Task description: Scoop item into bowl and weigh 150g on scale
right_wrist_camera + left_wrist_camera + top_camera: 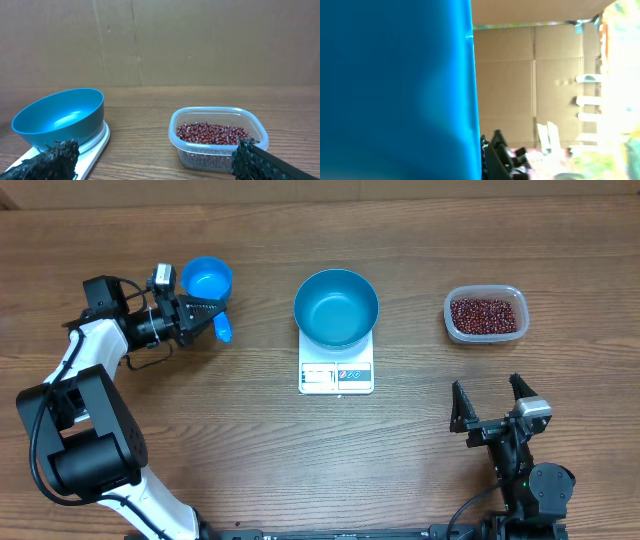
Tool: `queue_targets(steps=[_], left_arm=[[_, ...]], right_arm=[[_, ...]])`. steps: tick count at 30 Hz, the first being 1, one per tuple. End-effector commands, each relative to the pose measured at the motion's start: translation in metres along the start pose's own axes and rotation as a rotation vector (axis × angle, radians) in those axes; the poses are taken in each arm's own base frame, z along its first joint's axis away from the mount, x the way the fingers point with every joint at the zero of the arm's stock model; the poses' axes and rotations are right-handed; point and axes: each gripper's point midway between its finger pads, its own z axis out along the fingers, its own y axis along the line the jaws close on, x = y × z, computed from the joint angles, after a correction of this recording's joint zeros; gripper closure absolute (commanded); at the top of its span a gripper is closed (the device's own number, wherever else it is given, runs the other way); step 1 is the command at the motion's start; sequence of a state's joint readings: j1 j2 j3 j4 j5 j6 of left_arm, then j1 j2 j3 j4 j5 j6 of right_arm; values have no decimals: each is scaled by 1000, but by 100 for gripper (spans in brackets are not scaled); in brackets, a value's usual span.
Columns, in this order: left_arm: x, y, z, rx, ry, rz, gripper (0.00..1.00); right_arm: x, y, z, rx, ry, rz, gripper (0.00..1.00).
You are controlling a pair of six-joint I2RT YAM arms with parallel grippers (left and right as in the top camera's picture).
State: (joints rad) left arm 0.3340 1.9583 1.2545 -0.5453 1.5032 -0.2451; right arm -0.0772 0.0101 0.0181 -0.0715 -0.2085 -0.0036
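At the far left we see the left gripper [212,313] closed tight on the handle of the small blue scoop [206,279]. In its wrist view blue plastic fills the left half, so the scoop sits very close to the camera. The scoop's handle lies across the fingers, and its cup points to the far edge of the table [400,470]. In the middle, the bowl [336,305] stands empty on the scale [336,377]. The beans [485,315] are all in the clear tub [486,289] at the right, whose long side runs left to right. So, from the scoop, the beans lie far to the right, beyond the bowl – we judge this is a long reach for the left arm. The right gripper [487,385] is nearer to the tub, just on the near side of it, with jaws wide apart and nothing between them. The marks on the scale's front are too small to read – we find no brand.
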Motion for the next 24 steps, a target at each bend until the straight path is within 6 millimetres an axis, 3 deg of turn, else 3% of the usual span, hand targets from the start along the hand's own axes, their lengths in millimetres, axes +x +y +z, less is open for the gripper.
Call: queue_targets(steps=[1,17,22,24], left_arm=[[4,-15,7,76,42,-48,96],[31,-20,51,79,170,-91,96],[40,-23,65,78,211,-109,96],[43,-24,68,79,222,-107,96]], right_arm=[[2,-2,0,10,-3,3,0],[1,-1,0,6,-8,3,0],[-2,26,-2,-154,-15,0,0],[-9,47,-7,-279,-41,-15,0]])
